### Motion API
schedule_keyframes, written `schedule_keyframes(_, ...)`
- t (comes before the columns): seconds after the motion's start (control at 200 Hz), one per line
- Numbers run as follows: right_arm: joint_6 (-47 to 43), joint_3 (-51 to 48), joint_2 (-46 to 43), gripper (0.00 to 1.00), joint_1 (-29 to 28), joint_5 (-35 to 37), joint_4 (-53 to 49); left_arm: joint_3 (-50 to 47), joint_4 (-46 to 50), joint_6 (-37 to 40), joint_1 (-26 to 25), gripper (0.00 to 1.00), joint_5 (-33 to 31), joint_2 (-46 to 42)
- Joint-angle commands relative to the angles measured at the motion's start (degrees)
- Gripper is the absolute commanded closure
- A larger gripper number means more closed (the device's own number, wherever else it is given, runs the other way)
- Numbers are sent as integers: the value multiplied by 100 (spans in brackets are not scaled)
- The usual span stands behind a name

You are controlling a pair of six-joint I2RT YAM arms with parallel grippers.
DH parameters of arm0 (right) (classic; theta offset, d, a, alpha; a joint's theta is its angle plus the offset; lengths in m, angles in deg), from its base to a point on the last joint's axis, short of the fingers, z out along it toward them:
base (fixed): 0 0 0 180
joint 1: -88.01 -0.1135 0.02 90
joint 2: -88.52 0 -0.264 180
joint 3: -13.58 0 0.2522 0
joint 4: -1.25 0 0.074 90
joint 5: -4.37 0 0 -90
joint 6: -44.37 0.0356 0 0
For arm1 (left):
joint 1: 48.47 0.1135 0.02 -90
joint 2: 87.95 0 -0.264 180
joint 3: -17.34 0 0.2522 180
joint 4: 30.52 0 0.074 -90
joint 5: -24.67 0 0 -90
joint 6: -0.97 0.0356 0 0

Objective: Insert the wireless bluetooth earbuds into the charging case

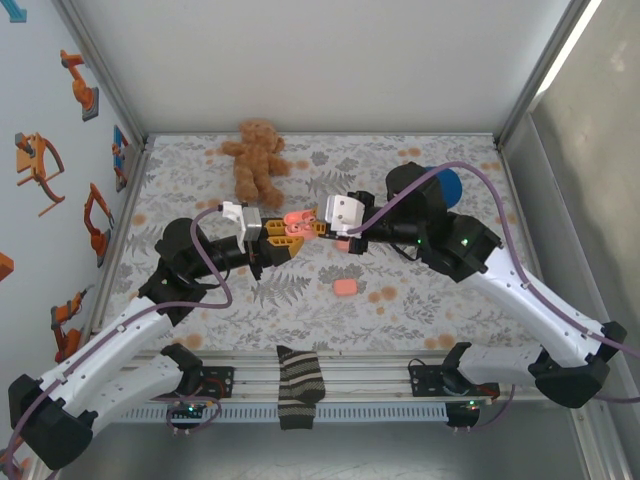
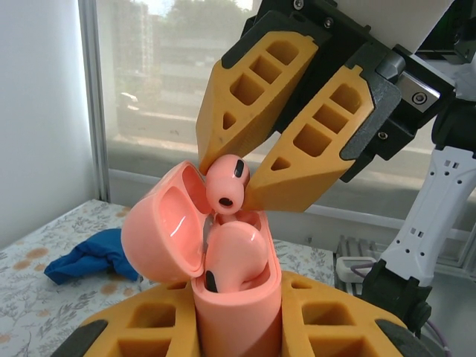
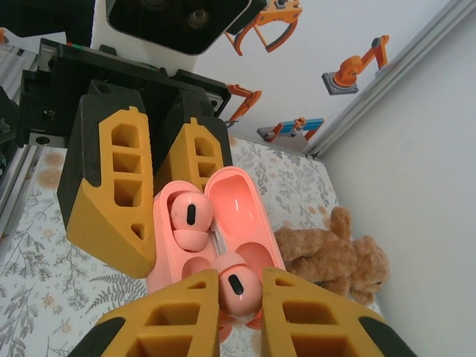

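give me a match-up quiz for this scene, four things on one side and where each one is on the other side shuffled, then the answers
Things
1. teddy bear
2. striped sock
3. charging case
4. loose earbud

Places
a. pinched in the right gripper, just above the case
b. lying at the far side of the table
c. draped over the near edge, between the two arm bases
d. clamped in the left gripper, lid open, one earbud already seated inside

Pairs: 1-b, 2-c, 3-d, 4-a
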State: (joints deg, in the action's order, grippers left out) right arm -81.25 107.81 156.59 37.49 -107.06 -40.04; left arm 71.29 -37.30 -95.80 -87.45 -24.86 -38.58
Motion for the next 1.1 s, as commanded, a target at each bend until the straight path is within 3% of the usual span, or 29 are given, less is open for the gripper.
schedule_keyframes(0.0, -7, -84, -20, 83, -72, -110, 154, 223, -180, 16, -39, 95, 83, -9)
schedule_keyframes(0.285, 121, -67, -40, 76, -80, -268, 125, 196, -135, 51, -42, 95, 36, -85)
schedule_keyframes(0.606, 208, 30, -71, 74, -82, -330, 150, 174, -115, 94, -48, 95, -5, -129)
schedule_keyframes(0.796, 648, 267, -153, 65, -81, -301, 289, 150, -44, 158, -47, 95, -87, -159)
schedule_keyframes(1.092, 1834, 603, -351, 43, -72, 758, 485, 95, -178, 189, -43, 95, -162, -160)
